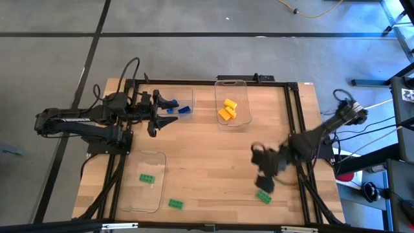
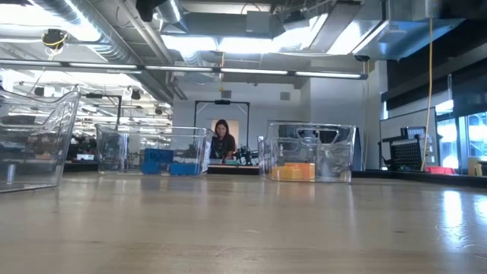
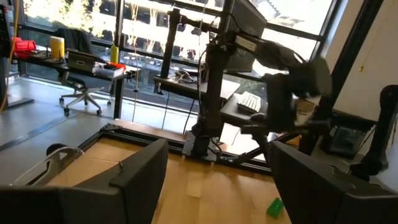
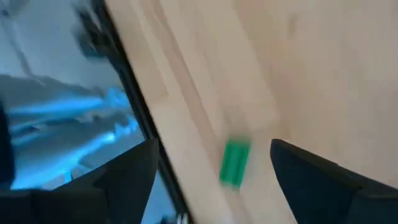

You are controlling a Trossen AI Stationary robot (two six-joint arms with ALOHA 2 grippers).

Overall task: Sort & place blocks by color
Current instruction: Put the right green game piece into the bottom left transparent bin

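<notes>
Right arm angled down over a loose green block.
Right gripper (image 1: pixel 264 176) is held open, apparently empty, well above green block (image 1: pixel 263 197); left gripper (image 1: pixel 159 111) is parked open beside blue blocks (image 1: pixel 179 109).

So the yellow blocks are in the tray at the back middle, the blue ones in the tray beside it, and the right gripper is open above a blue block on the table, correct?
Not quite: the block under the open right gripper is green, not blue, as the high view and right wrist view show. The yellow blocks are in the back middle tray, and the blue ones in the tray beside it.
</notes>
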